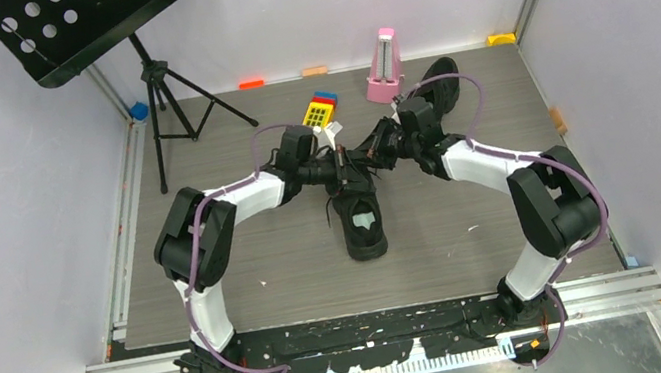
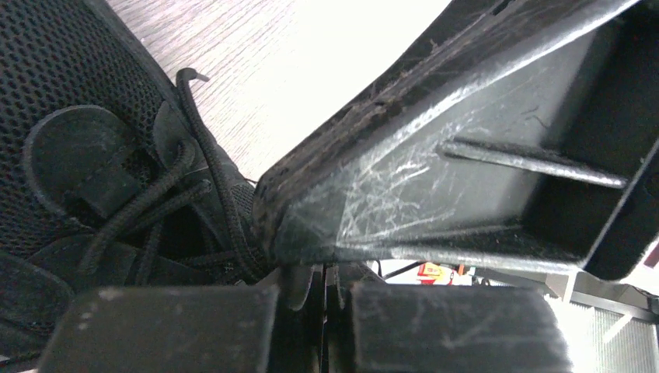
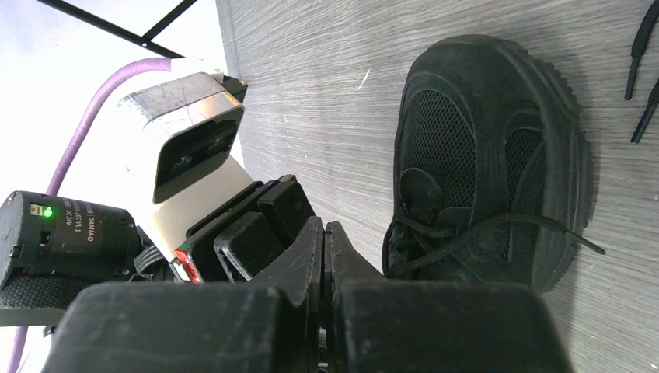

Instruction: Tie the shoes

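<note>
One black shoe [image 1: 364, 229] lies mid-table with its heel toward me and a pale insole patch showing. My left gripper [image 1: 346, 164] and right gripper [image 1: 377, 151] meet tip to tip just above its lace area. In the left wrist view the left gripper [image 2: 325, 273] is shut beside the shoe's laces [image 2: 210, 163], with nothing seen between the jaws. In the right wrist view the right gripper [image 3: 324, 237] is shut and empty, left of the shoe [image 3: 489, 155]. One lace [image 3: 544, 229] trails loose over the shoe's side. The second shoe [image 1: 438, 79] lies at the back right.
A black music stand [image 1: 106, 21] on a tripod stands at the back left. A pink metronome [image 1: 382, 66] and a coloured block toy [image 1: 321, 109] sit behind the grippers. Loose lace ends [image 3: 641, 70] lie on the table. Walls close in on three sides.
</note>
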